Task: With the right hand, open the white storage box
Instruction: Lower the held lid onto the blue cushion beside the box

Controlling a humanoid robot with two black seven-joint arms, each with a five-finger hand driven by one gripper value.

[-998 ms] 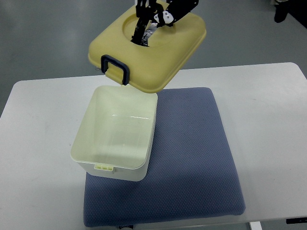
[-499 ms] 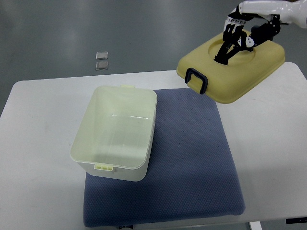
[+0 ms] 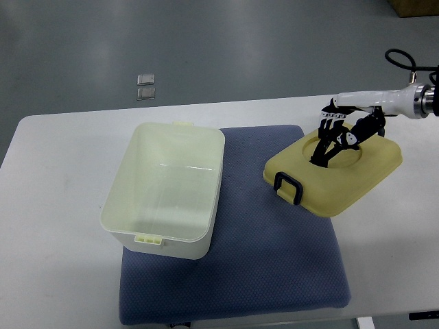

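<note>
Yellow lid (image 3: 343, 179) gripped under right robot hand (image 3: 337, 137), box (image 3: 164, 190) open, left of it

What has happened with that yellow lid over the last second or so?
The right hand carried the yellow lid from above the far end of the white storage box across to the right and down; it now sits low at the right edge of the blue mat, the hand still gripping its top recess. The open box, the mat and the table have not moved.
</note>
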